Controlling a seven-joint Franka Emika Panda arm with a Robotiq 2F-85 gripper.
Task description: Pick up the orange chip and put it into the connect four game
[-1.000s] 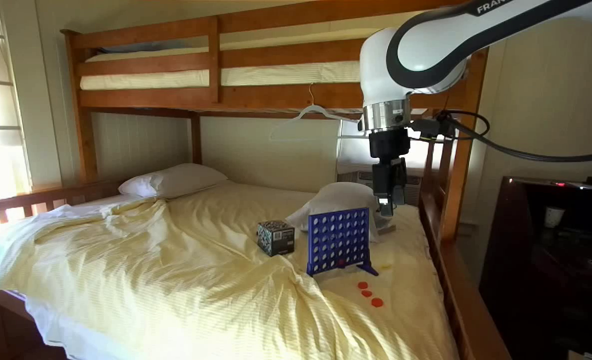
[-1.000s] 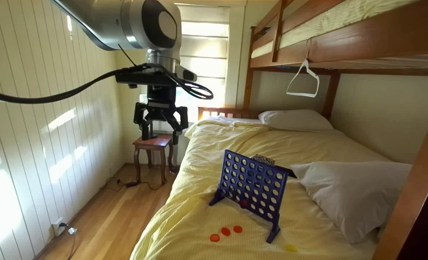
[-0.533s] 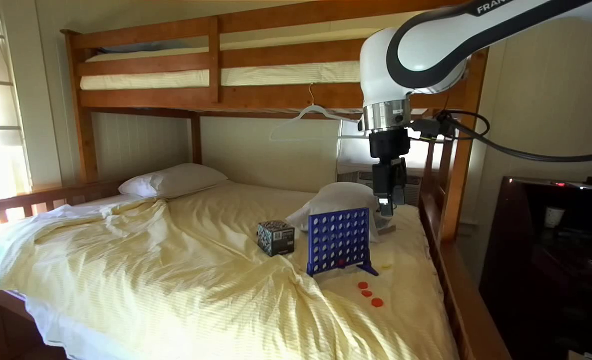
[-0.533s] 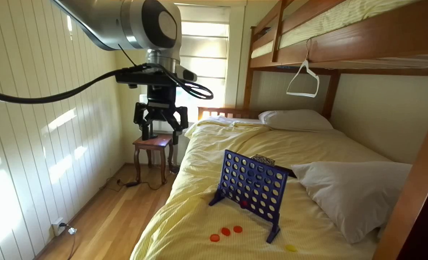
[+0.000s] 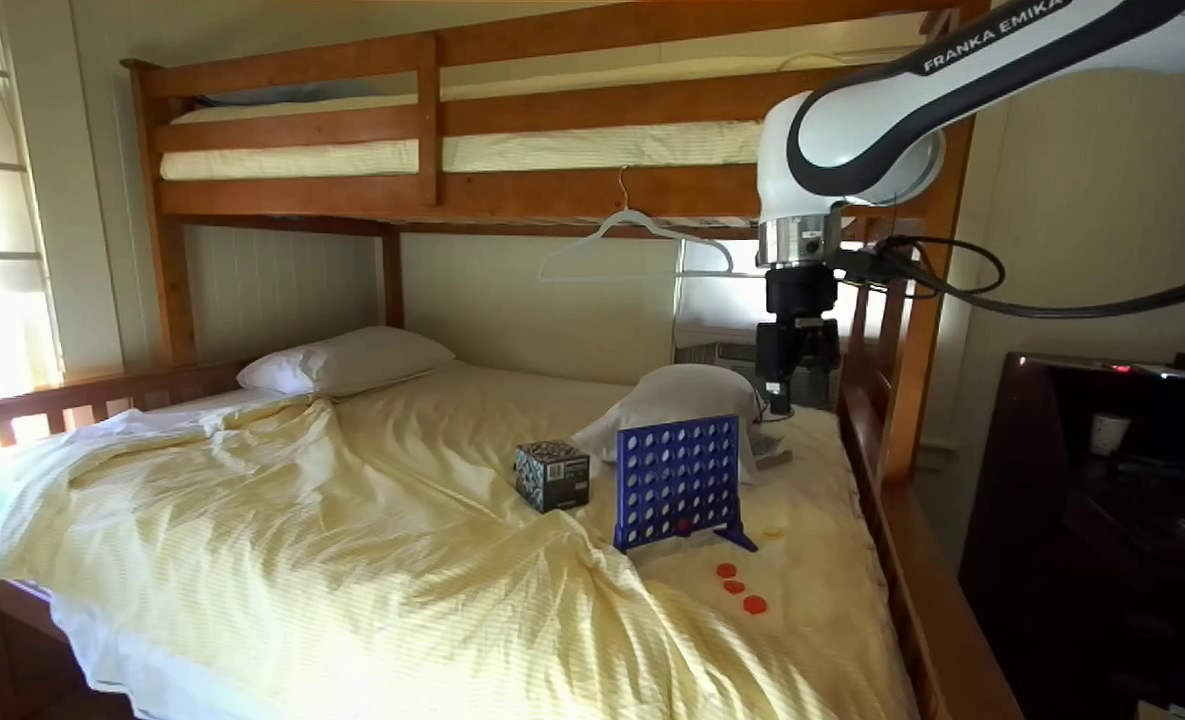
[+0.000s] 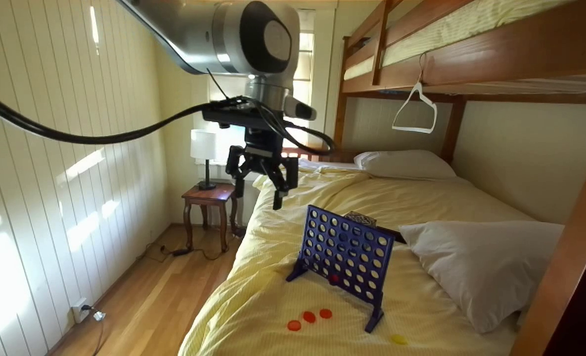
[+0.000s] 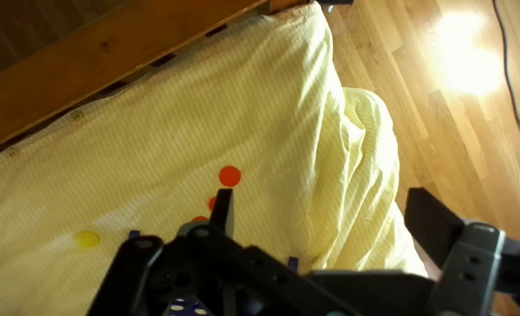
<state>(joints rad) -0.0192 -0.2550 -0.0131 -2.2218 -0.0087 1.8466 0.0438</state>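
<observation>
In an exterior view I list: Connect Four game (image 5: 679,480), blue, upright on the yellow bedcover (image 5: 802,590); red chip (image 5: 683,524) in its bottom row; three orange chips (image 5: 734,587), lying near it. In an exterior view: my gripper (image 6: 258,199), in the air, fingers (image 6: 278,200) apart. In the wrist view: one orange chip in full, two partly hidden by a finger; yellow chip (image 7: 87,239), apart from them.

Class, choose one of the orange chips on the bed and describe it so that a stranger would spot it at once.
On the lower bunk stands a blue board pierced with round holes. Beside it, three orange chips lie in a row. Ours is the end chip farthest from the board and the yellow chip; in the wrist view, it alone of the three shows whole.
</observation>
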